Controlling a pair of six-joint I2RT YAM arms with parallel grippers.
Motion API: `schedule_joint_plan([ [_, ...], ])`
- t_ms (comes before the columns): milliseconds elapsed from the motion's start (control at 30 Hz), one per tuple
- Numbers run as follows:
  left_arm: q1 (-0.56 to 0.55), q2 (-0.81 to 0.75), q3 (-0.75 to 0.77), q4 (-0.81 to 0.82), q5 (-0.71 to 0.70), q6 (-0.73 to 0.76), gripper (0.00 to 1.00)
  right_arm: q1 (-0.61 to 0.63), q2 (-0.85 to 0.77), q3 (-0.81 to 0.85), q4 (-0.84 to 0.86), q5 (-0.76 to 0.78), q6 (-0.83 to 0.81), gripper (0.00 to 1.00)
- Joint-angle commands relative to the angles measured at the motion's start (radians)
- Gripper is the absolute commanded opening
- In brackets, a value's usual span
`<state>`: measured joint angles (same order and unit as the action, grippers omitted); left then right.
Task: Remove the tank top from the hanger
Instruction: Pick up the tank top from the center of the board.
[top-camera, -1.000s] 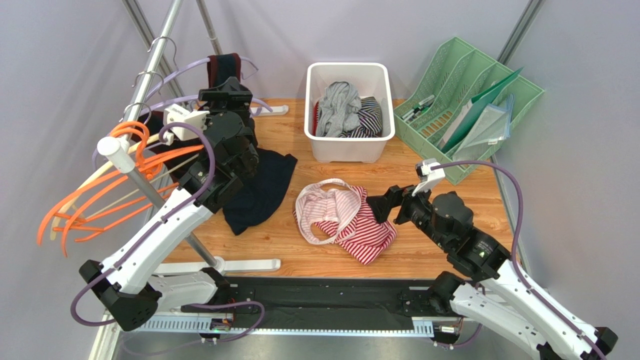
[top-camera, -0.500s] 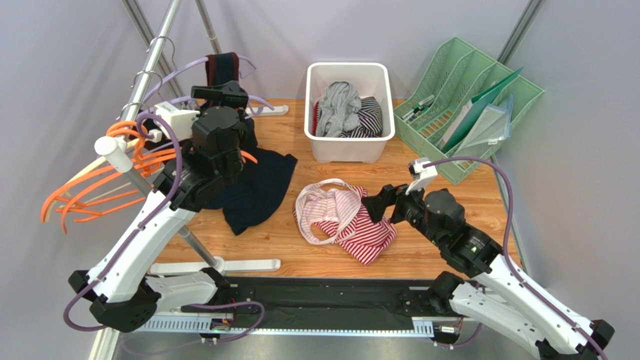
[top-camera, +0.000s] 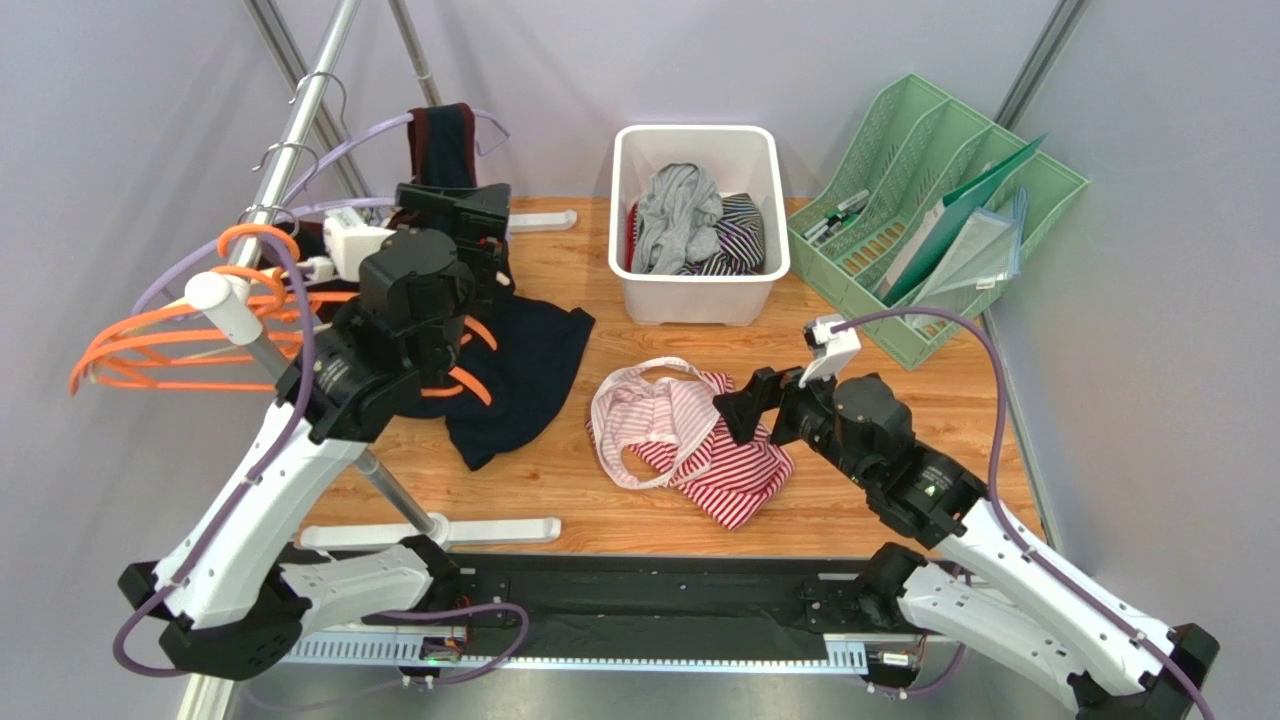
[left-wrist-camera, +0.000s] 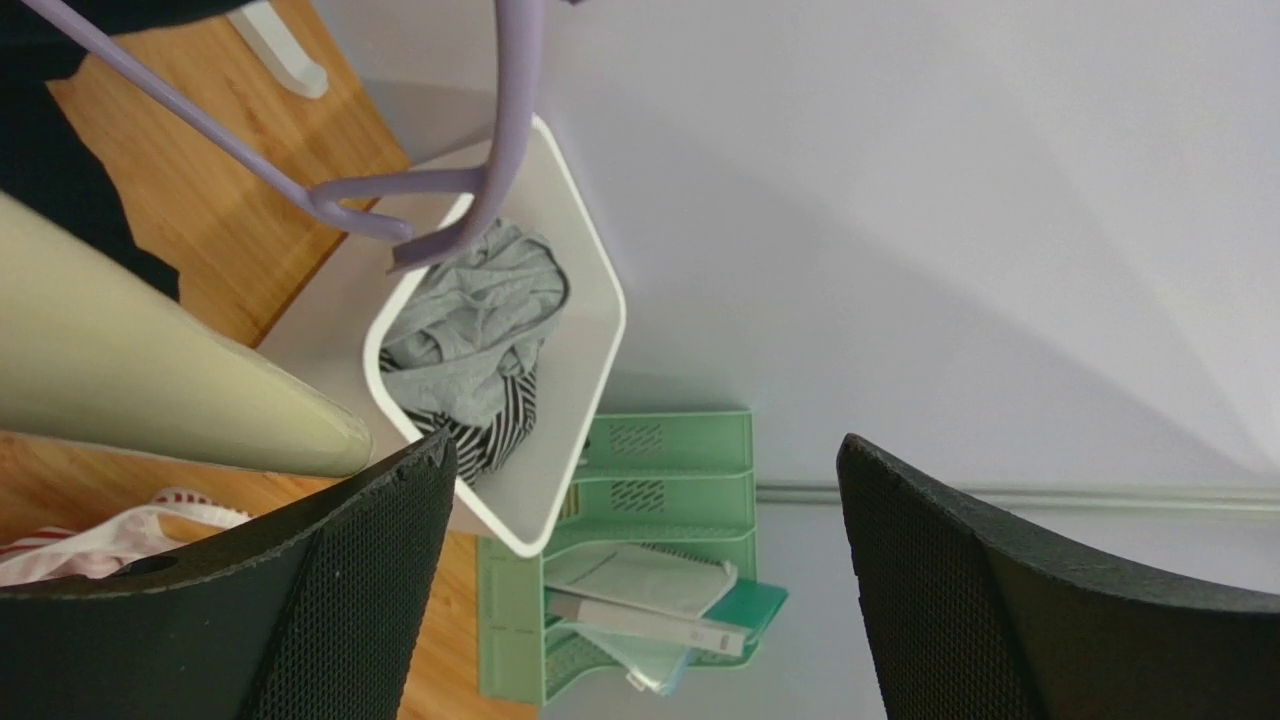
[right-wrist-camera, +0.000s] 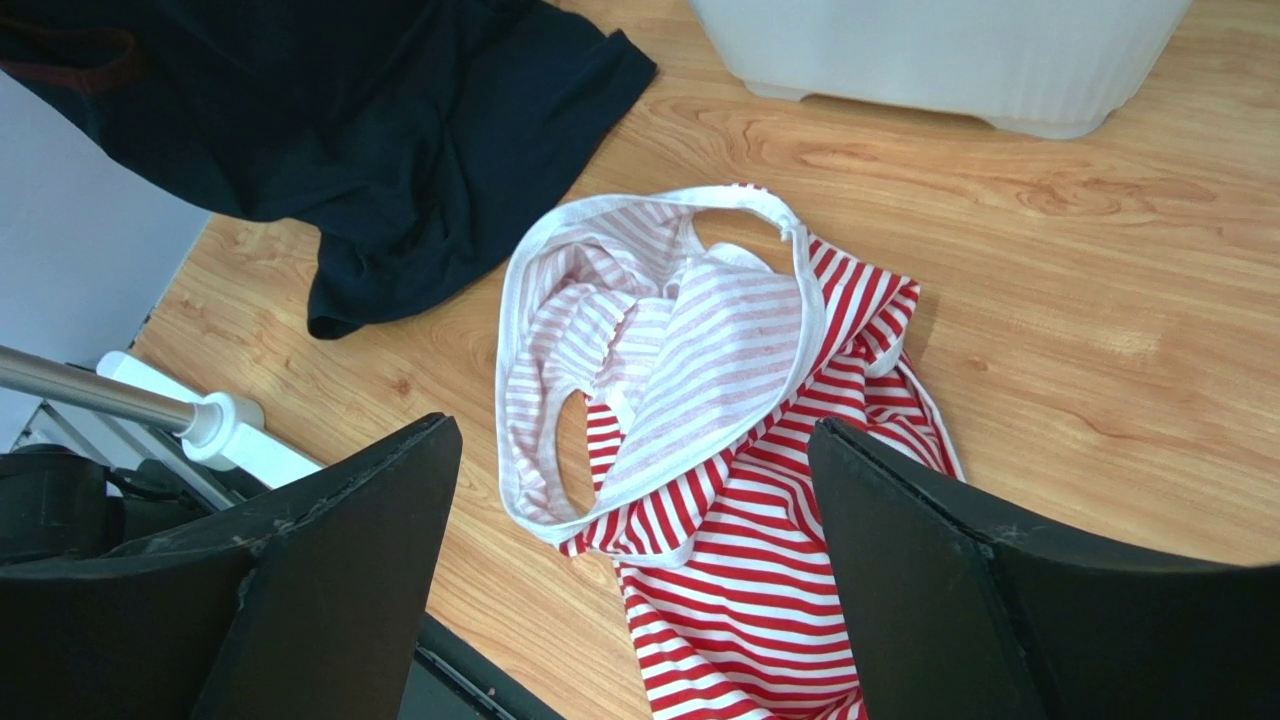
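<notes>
A red-and-white striped tank top (top-camera: 691, 435) lies crumpled on the wooden table's middle, off any hanger, also in the right wrist view (right-wrist-camera: 706, 390). A dark navy garment (top-camera: 519, 375) is draped at the left, with orange hanger (top-camera: 478, 333) parts showing on it. My left gripper (top-camera: 451, 203) is raised by the clothes rail above that garment, open and empty; its fingers (left-wrist-camera: 361, 570) frame the far bin. My right gripper (top-camera: 747, 405) hovers open just over the striped top's right edge, nothing between its fingers (right-wrist-camera: 932, 570).
A slanted metal rail (top-camera: 286, 165) carries several orange hangers (top-camera: 166, 338) and purple ones (top-camera: 353, 146). A white bin (top-camera: 624, 225) of clothes stands at the back. A green file tray (top-camera: 939, 210) sits back right. The rack's white foot (top-camera: 451, 530) lies front left.
My left gripper opened fully and its fingers moved a little to the right; the orange hangers swung. My right gripper edged left toward the striped top.
</notes>
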<state>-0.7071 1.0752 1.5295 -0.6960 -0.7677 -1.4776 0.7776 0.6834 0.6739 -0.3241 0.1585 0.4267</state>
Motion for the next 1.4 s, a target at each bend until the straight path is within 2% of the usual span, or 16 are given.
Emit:
schedule_joint_plan([
  [0,-0.040,0.055,0.020,0.055,0.090,0.060,0.99,0.002,0.063,0.022,0.051,-0.016,0.026,0.93],
  [100,-0.061,0.080,0.024,0.124,0.132,0.153,0.99,-0.001,0.154,0.048,0.054,-0.028,0.035,0.96],
  [300,-0.072,0.121,0.058,0.286,0.350,0.347,0.99,0.000,0.355,0.087,0.063,-0.040,0.083,0.96],
  [467,-0.072,0.111,-0.018,0.558,0.665,0.562,0.99,0.014,0.542,0.108,0.106,-0.050,0.113,1.00],
  [600,-0.072,0.144,0.026,0.558,0.852,0.654,0.99,0.044,0.634,0.131,0.132,-0.040,0.098,1.00],
  [733,-0.071,0.167,0.032,0.622,1.178,0.720,0.99,0.094,0.700,0.148,0.163,-0.031,0.064,1.00],
  [833,-0.071,0.189,0.049,0.636,1.357,0.749,0.99,0.109,0.757,0.158,0.157,0.006,0.032,1.00],
  [933,-0.072,0.184,0.057,0.596,1.459,0.799,0.99,0.114,0.811,0.167,0.135,0.042,0.012,1.00],
  [1033,-0.072,0.141,0.029,0.564,1.501,0.872,0.99,0.127,0.852,0.168,0.131,0.076,0.001,1.00],
  [1100,-0.071,0.109,0.024,0.523,1.502,0.919,0.99,0.137,0.876,0.168,0.132,0.091,0.004,1.00],
  [1367,-0.072,-0.009,-0.025,0.506,1.530,0.951,0.99,0.161,0.973,0.191,0.115,0.205,0.069,1.00],
])
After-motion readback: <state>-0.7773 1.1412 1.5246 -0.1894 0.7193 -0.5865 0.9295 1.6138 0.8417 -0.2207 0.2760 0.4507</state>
